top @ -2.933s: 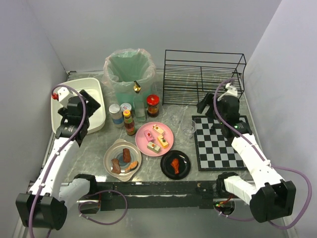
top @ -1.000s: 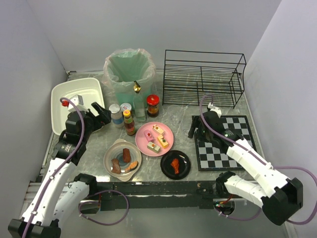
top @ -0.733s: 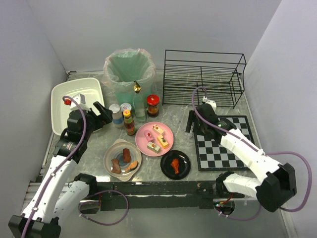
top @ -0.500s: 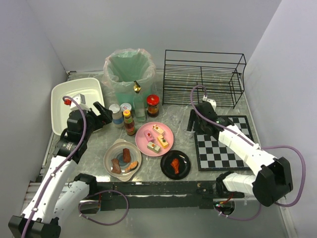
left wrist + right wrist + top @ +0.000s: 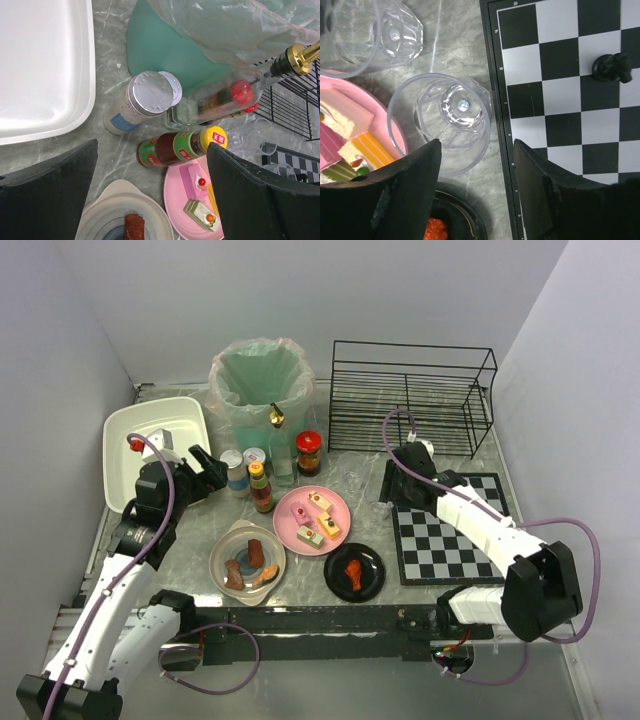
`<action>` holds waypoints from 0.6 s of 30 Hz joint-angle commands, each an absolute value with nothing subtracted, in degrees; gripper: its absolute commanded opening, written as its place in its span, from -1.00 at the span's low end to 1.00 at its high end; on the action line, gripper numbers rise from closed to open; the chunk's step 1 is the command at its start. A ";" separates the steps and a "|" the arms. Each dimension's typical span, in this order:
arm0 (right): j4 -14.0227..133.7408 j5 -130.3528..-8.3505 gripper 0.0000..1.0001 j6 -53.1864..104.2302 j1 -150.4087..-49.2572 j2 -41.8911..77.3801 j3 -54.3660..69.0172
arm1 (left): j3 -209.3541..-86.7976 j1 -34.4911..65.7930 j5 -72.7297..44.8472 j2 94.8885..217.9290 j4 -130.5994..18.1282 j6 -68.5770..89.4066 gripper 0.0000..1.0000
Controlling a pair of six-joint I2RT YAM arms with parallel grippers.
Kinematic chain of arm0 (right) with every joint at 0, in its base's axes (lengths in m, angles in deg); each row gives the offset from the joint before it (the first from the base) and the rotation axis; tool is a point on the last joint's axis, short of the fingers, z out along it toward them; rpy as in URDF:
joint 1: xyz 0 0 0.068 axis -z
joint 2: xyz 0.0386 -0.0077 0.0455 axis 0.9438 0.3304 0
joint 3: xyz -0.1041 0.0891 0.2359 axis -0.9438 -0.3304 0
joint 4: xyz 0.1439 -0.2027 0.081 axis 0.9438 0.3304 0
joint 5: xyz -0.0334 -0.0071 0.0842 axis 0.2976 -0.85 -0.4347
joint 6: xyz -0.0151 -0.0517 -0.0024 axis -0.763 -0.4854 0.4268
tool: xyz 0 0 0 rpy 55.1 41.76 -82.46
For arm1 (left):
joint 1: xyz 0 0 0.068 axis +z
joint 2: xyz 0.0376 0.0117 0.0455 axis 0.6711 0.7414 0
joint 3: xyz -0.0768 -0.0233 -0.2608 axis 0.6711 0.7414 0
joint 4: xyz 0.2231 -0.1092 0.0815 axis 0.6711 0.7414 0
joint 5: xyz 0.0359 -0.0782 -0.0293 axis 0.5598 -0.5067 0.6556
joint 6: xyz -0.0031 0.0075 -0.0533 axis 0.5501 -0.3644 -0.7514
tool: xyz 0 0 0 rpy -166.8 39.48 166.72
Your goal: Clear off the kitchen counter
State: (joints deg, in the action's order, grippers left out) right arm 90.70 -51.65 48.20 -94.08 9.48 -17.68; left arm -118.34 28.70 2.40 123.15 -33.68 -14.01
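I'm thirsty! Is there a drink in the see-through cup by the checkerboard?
Empty. The right wrist view looks straight down into the clear cup to its bare bottom; no liquid shows.

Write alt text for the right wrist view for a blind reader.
The open right gripper hangs over a clear glass on the marble counter. A checkered mat with one black chess piece lies beside it, a pink plate of cakes opposite.

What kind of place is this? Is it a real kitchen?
Probably a pretend kitchen, not a real one: a marble-look counter between plain walls, holding a wire dish rack, a lined bin and a pink plate of toy-looking cakes.
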 commanded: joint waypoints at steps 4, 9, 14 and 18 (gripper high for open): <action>88.71 -51.61 0.22 47.71 -93.65 12.42 -18.30 | -118.36 28.44 1.26 121.96 -35.23 -13.78 0.90; 87.66 -51.07 0.06 47.45 -93.56 13.57 -18.56 | -118.36 28.35 0.82 122.49 -35.50 -13.69 0.89; 86.69 -52.22 -0.17 47.45 -92.94 15.85 -18.21 | -118.27 28.26 1.17 122.49 -35.59 -13.69 0.89; 86.60 -52.66 -0.27 47.80 -92.59 16.91 -18.03 | -118.44 28.18 1.70 122.66 -35.59 -13.78 0.89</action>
State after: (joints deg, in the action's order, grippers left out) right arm 88.08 -52.37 47.61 -93.34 16.26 -18.20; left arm -118.34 28.46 1.70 122.85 -33.73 -14.01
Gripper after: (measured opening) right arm 0.400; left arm 0.946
